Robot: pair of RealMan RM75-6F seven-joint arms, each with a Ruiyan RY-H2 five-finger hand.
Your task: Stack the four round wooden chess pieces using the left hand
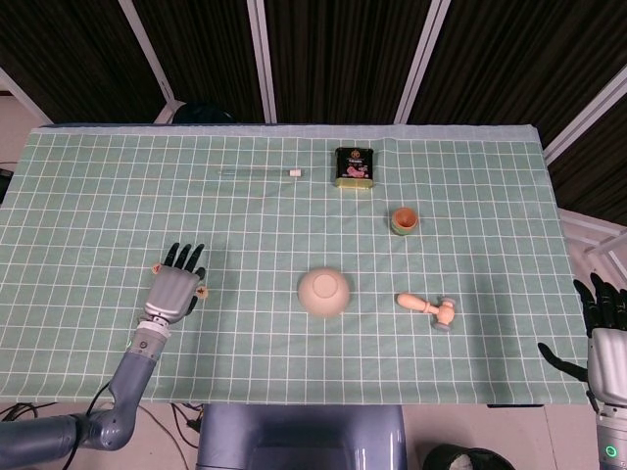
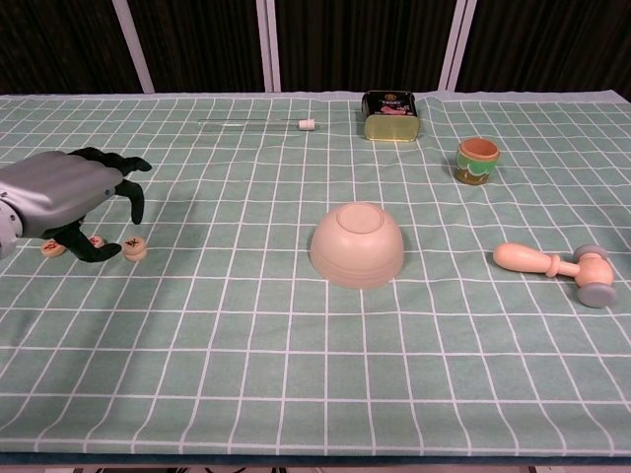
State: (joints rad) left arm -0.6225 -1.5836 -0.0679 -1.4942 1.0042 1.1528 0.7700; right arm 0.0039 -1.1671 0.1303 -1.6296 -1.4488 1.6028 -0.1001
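My left hand (image 1: 174, 290) (image 2: 61, 193) hovers low over the left part of the table, fingers apart and curved down, gripping nothing. Four round wooden chess pieces show in the chest view. Two lie bare just right of the hand, one (image 2: 96, 241) sits by the thumb under the palm, and one (image 2: 52, 248) lies on the hand's left. In the head view I see only a piece (image 1: 202, 291) to the right of the hand and another (image 1: 157, 267) at its far left. The two pieces right of the hand look stacked. My right hand (image 1: 606, 333) hangs open off the table's right edge.
An upturned beige bowl (image 2: 357, 243) sits mid-table. A wooden toy hammer (image 2: 554, 266) lies to its right. Behind are a small orange-and-green cup (image 2: 477, 160), a dark tin (image 2: 390, 115) and a thin rod with a white tip (image 2: 258, 123).
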